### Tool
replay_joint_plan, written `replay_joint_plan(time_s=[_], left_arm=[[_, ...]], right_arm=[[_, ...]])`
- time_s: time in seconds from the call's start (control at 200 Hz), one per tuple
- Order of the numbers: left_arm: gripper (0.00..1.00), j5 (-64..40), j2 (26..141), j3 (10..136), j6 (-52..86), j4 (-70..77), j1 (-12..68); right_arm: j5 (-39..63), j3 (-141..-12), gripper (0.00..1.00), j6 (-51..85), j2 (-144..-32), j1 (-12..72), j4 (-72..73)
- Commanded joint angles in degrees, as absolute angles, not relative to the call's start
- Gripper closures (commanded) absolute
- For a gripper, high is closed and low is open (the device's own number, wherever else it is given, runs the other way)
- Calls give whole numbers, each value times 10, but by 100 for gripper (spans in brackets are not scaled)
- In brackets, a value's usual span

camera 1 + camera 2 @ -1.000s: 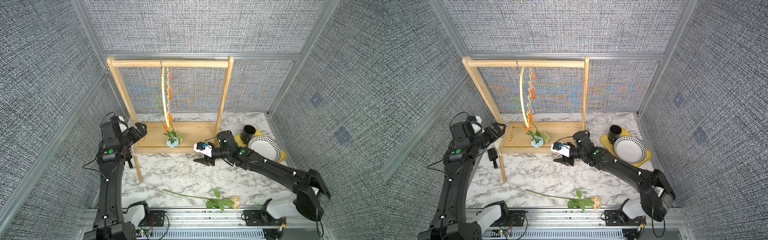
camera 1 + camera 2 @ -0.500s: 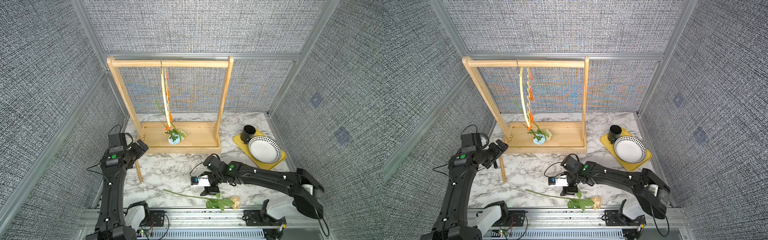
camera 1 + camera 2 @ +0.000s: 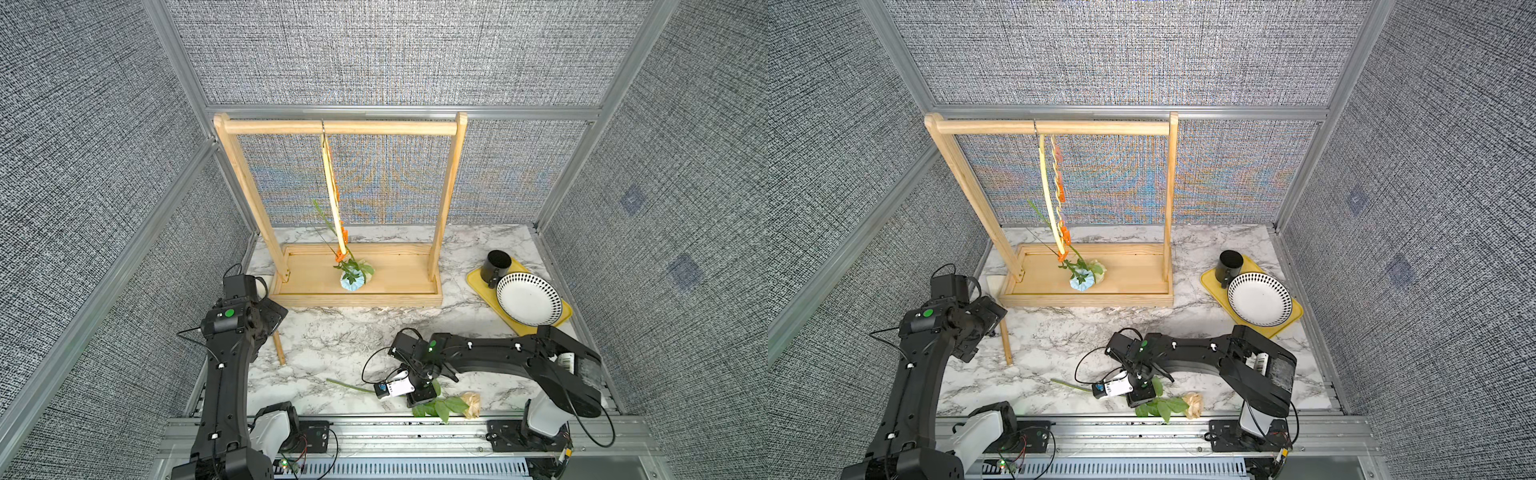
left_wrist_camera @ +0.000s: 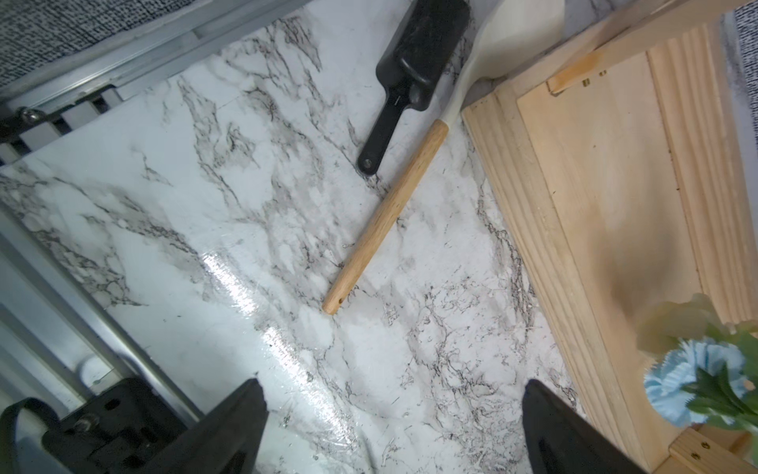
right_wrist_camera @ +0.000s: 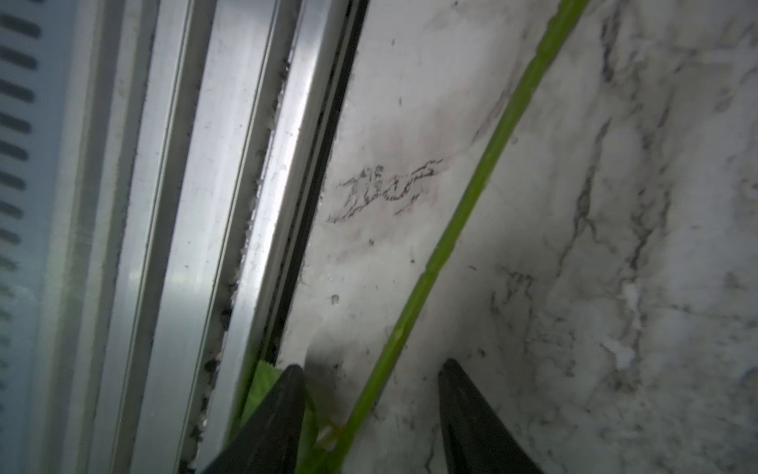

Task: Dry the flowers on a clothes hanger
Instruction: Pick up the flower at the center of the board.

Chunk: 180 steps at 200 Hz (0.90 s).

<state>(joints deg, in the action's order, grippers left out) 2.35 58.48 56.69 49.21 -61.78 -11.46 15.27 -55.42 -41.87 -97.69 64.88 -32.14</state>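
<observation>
The beige-tan rose lies along the table's front edge, its green stem pointing left. My right gripper is down over that stem beside the leaves. In the right wrist view the stem runs between the two fingers of the right gripper, with a gap on each side, so it is open. The pale-yellow clothes hanger hangs from the rack's bar. A light-blue bloom and a cream-white rose hang head down from its clips. My left gripper is open over bare marble, left of the rack.
The wooden rack stands at the back. A wooden-handled spatula and a black scoop lie by its left foot. At the right, a yellow tray holds a black cup and a white plate. A metal rail borders the front edge.
My right arm has swung from in front of the rack down to the front edge and now stands over the rose stem. My left arm has drawn back from the rack.
</observation>
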Motion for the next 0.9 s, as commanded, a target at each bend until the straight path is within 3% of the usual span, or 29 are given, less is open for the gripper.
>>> replay_joint_plan(time_s=[0.0,0.165,0.315,0.506,0.896], left_arm=[[0,31,582,565,505,-634,-115],[0,-28,577,546,487,-624,-115],[0,-98,577,529,447,-595,-115],[0,-159,585,547,409,-573,-116],[1,-316,588,618,310,-528,-115]], right_arm=[[114,-555,51,-424,-986,650,-343],[118,-551,77,-423,-990,647,-333],[134,-541,88,-419,-971,633,-313],[170,-541,94,-397,-927,601,-270],[225,-537,94,-290,-828,509,-169]])
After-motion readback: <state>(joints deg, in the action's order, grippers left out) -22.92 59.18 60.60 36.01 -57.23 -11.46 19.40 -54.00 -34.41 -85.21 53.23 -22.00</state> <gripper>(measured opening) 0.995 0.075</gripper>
